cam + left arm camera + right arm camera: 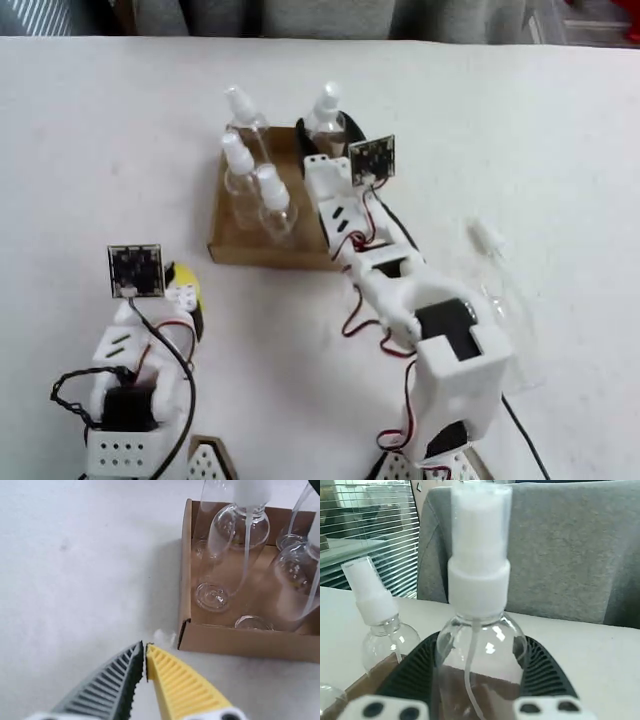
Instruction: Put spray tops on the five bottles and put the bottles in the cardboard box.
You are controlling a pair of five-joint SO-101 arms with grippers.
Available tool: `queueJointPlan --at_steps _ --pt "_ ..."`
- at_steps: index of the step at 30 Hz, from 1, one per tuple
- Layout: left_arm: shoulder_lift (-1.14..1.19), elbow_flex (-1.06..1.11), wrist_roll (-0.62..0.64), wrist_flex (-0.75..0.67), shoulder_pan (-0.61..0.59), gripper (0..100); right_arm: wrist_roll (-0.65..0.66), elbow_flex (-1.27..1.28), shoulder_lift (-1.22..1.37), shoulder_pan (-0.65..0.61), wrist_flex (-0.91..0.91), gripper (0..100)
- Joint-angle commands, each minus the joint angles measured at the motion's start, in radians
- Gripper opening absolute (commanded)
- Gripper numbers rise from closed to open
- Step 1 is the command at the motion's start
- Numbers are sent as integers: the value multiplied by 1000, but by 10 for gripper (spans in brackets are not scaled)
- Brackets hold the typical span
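Observation:
The cardboard box lies mid-table. Three clear bottles with white spray tops stand in it: one at the far side, two nearer. My right gripper is shut on a fourth capped bottle at the box's far right corner; in the right wrist view its black fingers flank that bottle. A loose spray top lies on the table to the right. My left gripper rests shut and empty near the box's near left corner, its tips together.
The right arm stretches from the near edge along the box's right side, trailing red and black wires. A faint clear object lies beside it on the right. A grey chair back stands beyond the table's far edge.

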Motion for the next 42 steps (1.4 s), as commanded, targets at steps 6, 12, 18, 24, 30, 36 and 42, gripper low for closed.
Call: queueJointPlan --at_steps 6,12,18,24,30,36,42 --pt "-12 -2 -12 -3 -5 27 8 -133 58 45 -16 17" --pt "-12 -2 -12 -3 -5 27 11 -170 110 51 -15 17" --pt "-12 -2 -12 -3 -7 27 11 -170 120 50 -16 17" --pt "-12 -2 -12 -2 -7 26 11 -170 122 47 -15 17" --pt "-12 -2 -12 -2 -8 26 11 -172 122 45 -15 17" --pt "-12 -2 -12 -2 -8 25 8 -193 133 47 -13 17" --pt "-12 -2 -12 -2 -10 25 11 -259 222 45 -13 17"
